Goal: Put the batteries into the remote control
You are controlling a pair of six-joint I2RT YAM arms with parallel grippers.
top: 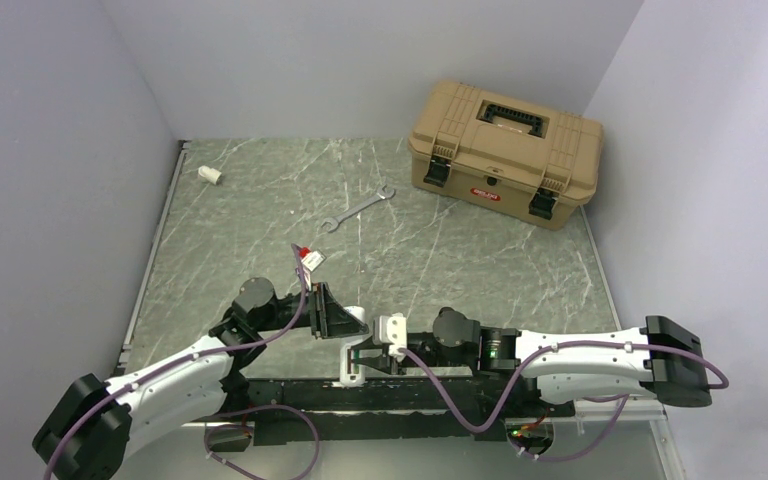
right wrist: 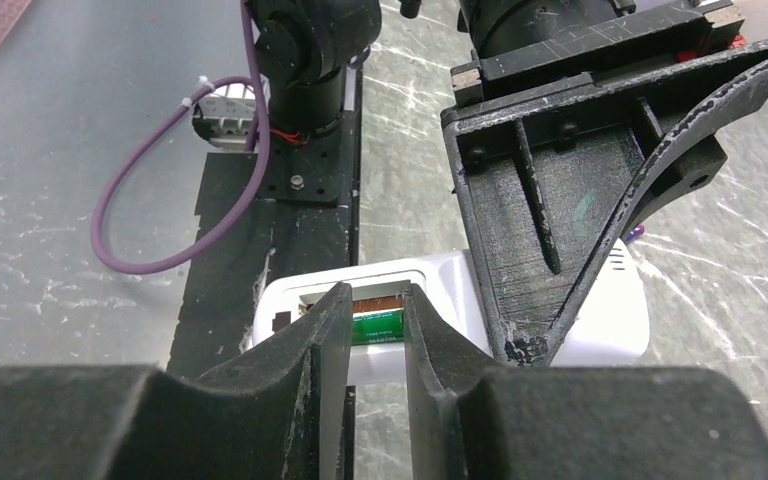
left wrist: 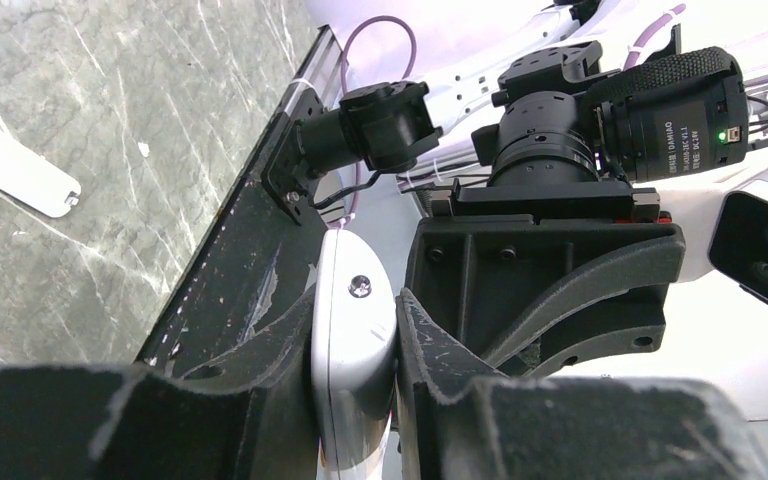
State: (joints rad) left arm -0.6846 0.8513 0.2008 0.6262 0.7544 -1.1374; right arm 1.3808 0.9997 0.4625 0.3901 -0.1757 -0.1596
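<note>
The white remote control (left wrist: 353, 330) is clamped on edge between my left gripper's (left wrist: 355, 350) fingers, just above the black base rail. In the right wrist view the remote (right wrist: 440, 290) faces up with its recess showing. The green battery (right wrist: 378, 327) lies in that recess. My right gripper (right wrist: 377, 296) has its fingertips down at the recess, a narrow gap between them, and the battery shows through the gap with its ends hidden. In the top view both grippers, left (top: 345, 330) and right (top: 365, 355), meet at the remote (top: 354, 373). I cannot pick out the dark battery.
A loose white cover tab (left wrist: 15, 165) lies on the marble table. A metal wrench (top: 357, 209) and a tan toolbox (top: 505, 150) are farther back. A short white tube stub (top: 209, 175) is at the back left. A small red-and-white item (top: 310, 258) lies mid-table.
</note>
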